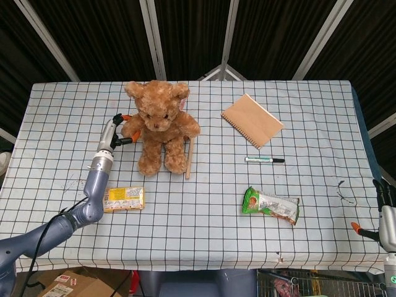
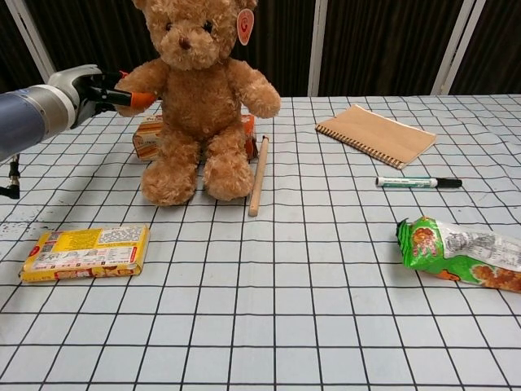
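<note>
A brown teddy bear (image 1: pixel 159 127) sits upright at the table's back left, a round tag by its ear. My left hand (image 1: pixel 114 133) is at the bear's side and pinches its arm between orange-tipped fingers. In the chest view the same left hand (image 2: pixel 85 90) holds the paw of the teddy bear (image 2: pixel 195 98). My right hand (image 1: pixel 385 216) hangs off the table's front right corner, fingers apart, holding nothing.
An orange box (image 2: pixel 146 138) stands behind the bear and a wooden stick (image 1: pixel 188 158) lies beside its leg. Near the left arm lies a yellow packet (image 1: pixel 124 198). A notebook (image 1: pixel 252 120), marker (image 1: pixel 264 159) and green snack bag (image 1: pixel 270 205) lie to the right.
</note>
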Robot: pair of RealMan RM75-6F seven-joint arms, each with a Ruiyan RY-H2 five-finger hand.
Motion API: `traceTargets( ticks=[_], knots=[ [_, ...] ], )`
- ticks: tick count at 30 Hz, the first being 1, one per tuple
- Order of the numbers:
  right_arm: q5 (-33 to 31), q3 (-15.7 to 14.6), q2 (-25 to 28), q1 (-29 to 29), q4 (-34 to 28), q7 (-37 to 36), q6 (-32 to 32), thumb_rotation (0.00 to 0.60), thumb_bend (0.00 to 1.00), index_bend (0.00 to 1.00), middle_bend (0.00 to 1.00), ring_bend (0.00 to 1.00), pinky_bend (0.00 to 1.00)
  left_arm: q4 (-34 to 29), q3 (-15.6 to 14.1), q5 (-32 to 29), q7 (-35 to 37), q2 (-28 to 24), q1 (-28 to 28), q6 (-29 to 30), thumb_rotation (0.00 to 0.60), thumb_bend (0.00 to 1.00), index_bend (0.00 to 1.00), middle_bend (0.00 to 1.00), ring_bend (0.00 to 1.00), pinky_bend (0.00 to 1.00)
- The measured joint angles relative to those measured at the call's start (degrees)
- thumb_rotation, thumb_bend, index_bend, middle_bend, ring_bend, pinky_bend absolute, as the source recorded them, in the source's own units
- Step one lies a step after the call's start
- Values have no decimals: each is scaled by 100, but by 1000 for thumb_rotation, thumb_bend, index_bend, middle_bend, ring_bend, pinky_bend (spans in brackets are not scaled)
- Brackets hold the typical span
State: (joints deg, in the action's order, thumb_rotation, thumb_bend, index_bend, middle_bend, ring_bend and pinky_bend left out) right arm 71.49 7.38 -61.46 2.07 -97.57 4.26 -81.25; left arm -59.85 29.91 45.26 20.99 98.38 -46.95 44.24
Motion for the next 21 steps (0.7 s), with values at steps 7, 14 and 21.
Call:
traceTargets(
  ticks=[7,14,21],
  knots=[
    [-2,-12,3,12,-25,49,15,600,126,0,0,0,0,215,-43,-149,-159,90,24,-15,600,451,439,243,0,0],
    [-35,-8,-26,39,-32,122,43,600,125,0,0,0,0,115,38,-87,-200,74,-2,129,600,442,439,242,0,0],
    [-46,-4,-32,43,5,89,50,600,126,0,0,0,0,130,-10,-147,-396,103,-7,147,600,436,434,241,0,0]
  ],
)
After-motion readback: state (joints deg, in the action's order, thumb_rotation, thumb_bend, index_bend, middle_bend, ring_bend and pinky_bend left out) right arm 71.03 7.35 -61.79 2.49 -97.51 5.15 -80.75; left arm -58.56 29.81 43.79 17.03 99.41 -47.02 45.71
